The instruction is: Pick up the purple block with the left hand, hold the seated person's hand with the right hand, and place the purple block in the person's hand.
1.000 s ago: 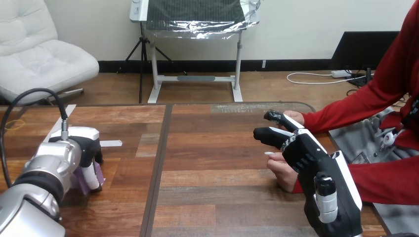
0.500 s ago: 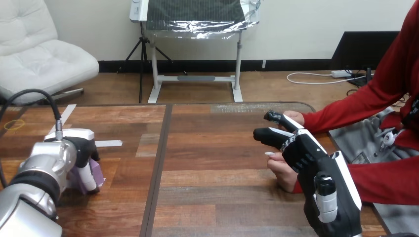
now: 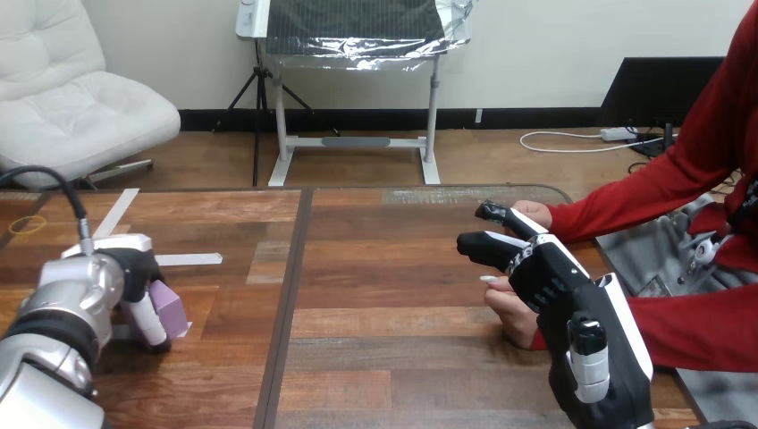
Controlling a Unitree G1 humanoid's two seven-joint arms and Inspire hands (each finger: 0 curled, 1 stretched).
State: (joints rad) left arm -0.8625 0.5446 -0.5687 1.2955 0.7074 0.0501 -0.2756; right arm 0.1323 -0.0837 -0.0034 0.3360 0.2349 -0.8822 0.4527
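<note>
The purple block (image 3: 167, 306) sits low over the table's left part, near the front. My left hand (image 3: 125, 284) is on it from the left, fingers curled round it, and one white finger (image 3: 144, 322) crosses its near face. At the right, my right hand (image 3: 547, 279) is over the person's hand (image 3: 511, 308). The right hand's black fingers (image 3: 483, 246) reach left past the person's hand, only lightly bent, and none is seen curled round it. The person's fingertips (image 3: 534, 212) show beyond my hand.
A strip of white tape (image 3: 188, 260) lies on the wooden table (image 3: 384, 295) behind the block. The person's red sleeves (image 3: 697, 322) stretch in from the right edge. A dark seam (image 3: 288, 295) runs front to back through the table.
My left hand has turned a little at the purple block, and more of the block now shows beside the fingers. The right hand and the person's hand have stayed put.
</note>
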